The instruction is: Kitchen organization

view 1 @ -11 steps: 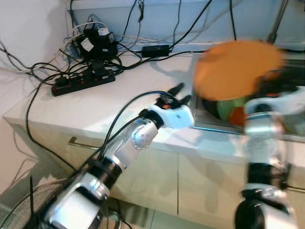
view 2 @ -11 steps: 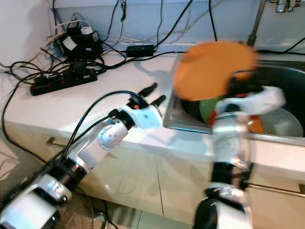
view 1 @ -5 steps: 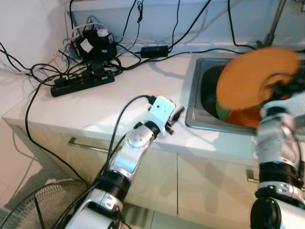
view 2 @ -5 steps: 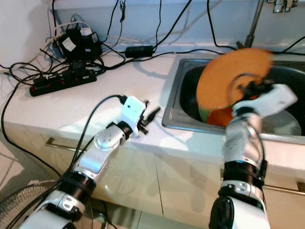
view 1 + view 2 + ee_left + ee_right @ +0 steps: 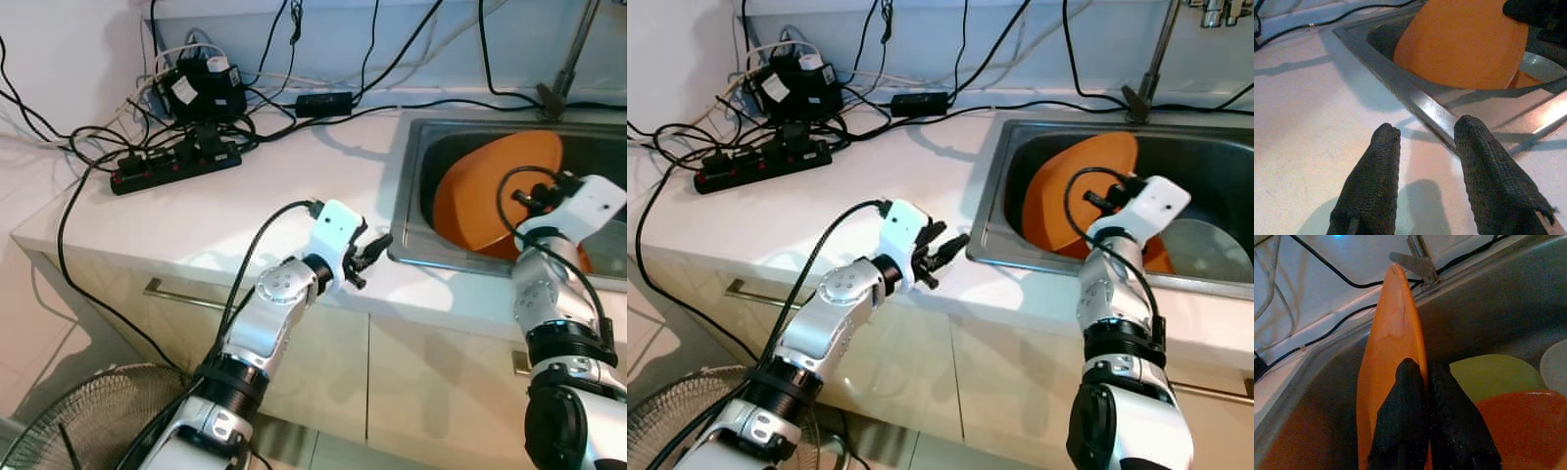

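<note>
Fingers of our right hand (image 5: 1425, 426) pinch the orange plate (image 5: 495, 191), standing on edge inside the sink (image 5: 416, 157). Our left hand (image 5: 1425, 161) hovers open over the table (image 5: 245, 186). Next, we judge, comes setting the plate down in the sink.

Orange plate (image 5: 1068, 196) stands tilted on edge at sink's (image 5: 991, 220) left side, over green plate (image 5: 1493, 374) and orange bowl (image 5: 1520, 428).

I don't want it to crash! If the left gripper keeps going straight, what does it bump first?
Probably the steel sink's rim; the left gripper points across it toward the round orange plate beyond.
</note>
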Tool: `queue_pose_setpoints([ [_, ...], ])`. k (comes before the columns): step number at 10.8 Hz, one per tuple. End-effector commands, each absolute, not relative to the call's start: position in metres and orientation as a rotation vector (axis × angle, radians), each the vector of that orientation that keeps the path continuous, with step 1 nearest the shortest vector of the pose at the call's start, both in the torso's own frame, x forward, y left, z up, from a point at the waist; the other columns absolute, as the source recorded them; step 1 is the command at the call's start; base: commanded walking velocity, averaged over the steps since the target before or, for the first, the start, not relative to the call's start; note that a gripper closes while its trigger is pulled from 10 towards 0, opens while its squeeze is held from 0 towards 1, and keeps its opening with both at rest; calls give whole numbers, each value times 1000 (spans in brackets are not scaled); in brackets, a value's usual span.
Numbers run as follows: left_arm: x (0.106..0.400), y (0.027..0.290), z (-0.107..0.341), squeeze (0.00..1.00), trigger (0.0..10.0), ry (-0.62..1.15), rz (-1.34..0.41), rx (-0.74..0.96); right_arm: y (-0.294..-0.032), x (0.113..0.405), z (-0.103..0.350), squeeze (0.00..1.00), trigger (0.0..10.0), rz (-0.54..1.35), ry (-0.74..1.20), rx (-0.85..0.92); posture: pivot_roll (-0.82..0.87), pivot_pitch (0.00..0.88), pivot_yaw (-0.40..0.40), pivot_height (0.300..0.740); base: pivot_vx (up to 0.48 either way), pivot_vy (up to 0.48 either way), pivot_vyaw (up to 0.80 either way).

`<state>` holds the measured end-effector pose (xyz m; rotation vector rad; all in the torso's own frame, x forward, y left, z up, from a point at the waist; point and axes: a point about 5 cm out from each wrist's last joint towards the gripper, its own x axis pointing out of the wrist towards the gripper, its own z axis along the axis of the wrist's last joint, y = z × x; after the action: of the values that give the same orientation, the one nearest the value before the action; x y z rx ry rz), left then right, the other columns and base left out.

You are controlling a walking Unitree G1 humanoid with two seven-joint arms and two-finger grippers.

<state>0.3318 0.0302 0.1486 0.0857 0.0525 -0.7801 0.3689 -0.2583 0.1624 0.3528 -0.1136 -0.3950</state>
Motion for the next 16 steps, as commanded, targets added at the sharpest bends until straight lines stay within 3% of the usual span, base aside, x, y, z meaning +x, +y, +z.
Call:
queue_pose_setpoints([
  [1, 331, 33, 148, 0, 10000, 58, -782, 82, -254, 374, 175, 0, 10000, -369, -159, 345, 50, 0, 128, 740, 0, 0, 0],
  [2, 330, 33, 148, 0, 10000, 65, -786, 81, -253, 375, 171, 0, 10000, -365, -133, 346, 53, 0, 126, 740, 0, 0, 0],
  [3, 328, 33, 148, 0, 10000, 83, -793, 76, -250, 377, 162, 839, 10000, -359, -81, 342, 58, 0, 125, 740, 0, 0, 0],
  [4, 326, 34, 147, 0, 10000, 95, -795, 73, -245, 378, 157, 867, 10000, -341, -54, 326, 61, 0, 125, 740, 0, 0, 0],
  [5, 326, 34, 147, 0, 10000, 99, -794, 73, -242, 379, 156, 51, 10000, -329, -50, 320, 62, 0, 125, 740, 0, 0, 0],
  [6, 325, 34, 147, 0, 10000, 101, -793, 73, -239, 379, 154, 0, 10000, -320, -42, 321, 63, 0, 125, 740, 0, 0, 0],
  [10, 327, 36, 150, 0, 10000, 79, -763, 70, -233, 381, 161, 0, 10000, -285, -88, 224, 57, 0, 125, 740, 0, 0, 0],
  [13, 340, 50, 166, 0, 10000, -65, -605, 54, -210, 370, 197, 0, 10000, -145, -358, -9, 39, 0, 129, 740, 0, 0, 0],
  [16, 344, 52, 169, 0, 10000, -110, -565, 45, -201, 353, 200, 0, 10000, -120, -424, -31, 24, 0, 135, 740, 0, 0, 0],
])
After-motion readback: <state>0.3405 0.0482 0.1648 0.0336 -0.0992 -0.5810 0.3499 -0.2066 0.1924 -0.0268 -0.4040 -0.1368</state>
